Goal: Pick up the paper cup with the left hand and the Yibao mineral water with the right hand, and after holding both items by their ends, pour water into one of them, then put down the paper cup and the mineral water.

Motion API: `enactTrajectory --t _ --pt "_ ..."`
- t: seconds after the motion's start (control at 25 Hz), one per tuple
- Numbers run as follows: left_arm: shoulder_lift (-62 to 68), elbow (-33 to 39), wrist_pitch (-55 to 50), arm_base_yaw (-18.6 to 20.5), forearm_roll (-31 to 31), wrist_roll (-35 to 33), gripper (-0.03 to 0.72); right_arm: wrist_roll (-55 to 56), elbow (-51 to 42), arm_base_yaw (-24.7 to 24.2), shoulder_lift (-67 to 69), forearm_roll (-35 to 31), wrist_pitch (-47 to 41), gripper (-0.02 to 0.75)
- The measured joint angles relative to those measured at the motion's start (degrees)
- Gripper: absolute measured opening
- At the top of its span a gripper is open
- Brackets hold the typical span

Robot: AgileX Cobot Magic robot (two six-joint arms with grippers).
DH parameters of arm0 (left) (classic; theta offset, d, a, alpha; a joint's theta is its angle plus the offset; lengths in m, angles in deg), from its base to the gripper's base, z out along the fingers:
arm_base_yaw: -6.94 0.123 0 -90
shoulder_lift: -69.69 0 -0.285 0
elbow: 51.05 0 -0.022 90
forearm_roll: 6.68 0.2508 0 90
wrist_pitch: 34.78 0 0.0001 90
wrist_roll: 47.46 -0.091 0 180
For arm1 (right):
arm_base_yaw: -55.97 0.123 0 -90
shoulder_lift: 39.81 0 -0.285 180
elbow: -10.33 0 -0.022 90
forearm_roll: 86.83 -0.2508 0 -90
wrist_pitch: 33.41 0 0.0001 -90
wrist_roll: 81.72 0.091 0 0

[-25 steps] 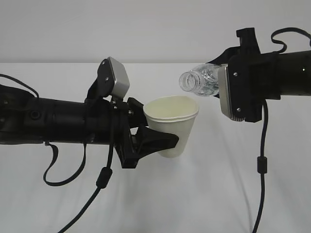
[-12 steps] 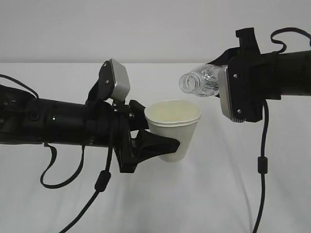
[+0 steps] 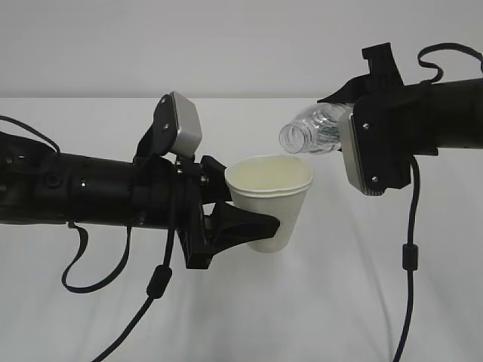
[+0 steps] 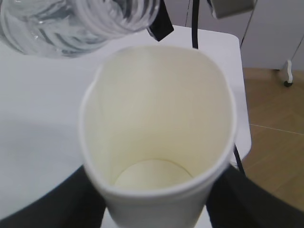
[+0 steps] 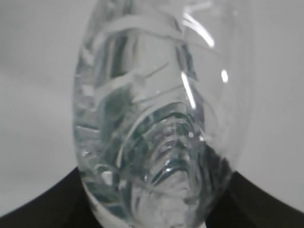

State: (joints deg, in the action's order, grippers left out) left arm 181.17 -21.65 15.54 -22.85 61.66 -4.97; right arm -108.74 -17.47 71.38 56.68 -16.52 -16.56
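Now we see the left hand (image 3: 253, 222) pinching the paper cup (image 3: 269, 197) upright above the table (image 3: 317, 302), just right of centre. Our right hand (image 3: 343, 132) clamps the Yibao mineral water (image 3: 311, 130), tipped with its open mouth just above the cup's right rim.

A white tabletop (image 3: 317, 302) is seen across the lower part of the exterior view, backed by a plain pale wall (image 3: 226, 45) toward 12 o'clock. In the left wrist view, a wooden floor (image 4: 275, 152) is shown at 3 o'clock, with a small caster wheel (image 4: 288, 81) resting on it.
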Motion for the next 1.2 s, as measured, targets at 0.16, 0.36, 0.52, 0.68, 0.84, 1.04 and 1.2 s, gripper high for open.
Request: enactTrajectory --t 0.16,0.36,0.52,0.68,0.84,1.04,1.2 --pt "0.0 0.0 0.1 0.0 0.0 0.0 0.426 -1.4 0.1 0.0 0.0 0.0 0.0 0.426" --pt "0.0 0.0 0.1 0.0 0.0 0.0 0.426 -2.8 0.1 0.0 0.0 0.0 0.0 0.426" --pt "0.0 0.0 0.1 0.0 0.0 0.0 0.426 -3.9 1.0 0.0 0.0 0.0 0.0 0.426" --pt "0.0 0.0 0.1 0.0 0.1 0.0 0.426 -4.2 1.7 0.0 0.0 0.0 0.0 0.426" --pt "0.0 -0.1 0.1 0.0 0.2 0.0 0.426 -4.8 2.0 0.0 0.0 0.0 0.1 0.426" --pt "0.0 -0.1 0.1 0.0 0.2 0.0 0.426 -6.0 2.0 0.0 0.0 0.0 0.1 0.426" --pt "0.0 -0.1 0.1 0.0 0.2 0.0 0.426 -6.8 2.0 0.0 0.0 0.0 0.1 0.426"
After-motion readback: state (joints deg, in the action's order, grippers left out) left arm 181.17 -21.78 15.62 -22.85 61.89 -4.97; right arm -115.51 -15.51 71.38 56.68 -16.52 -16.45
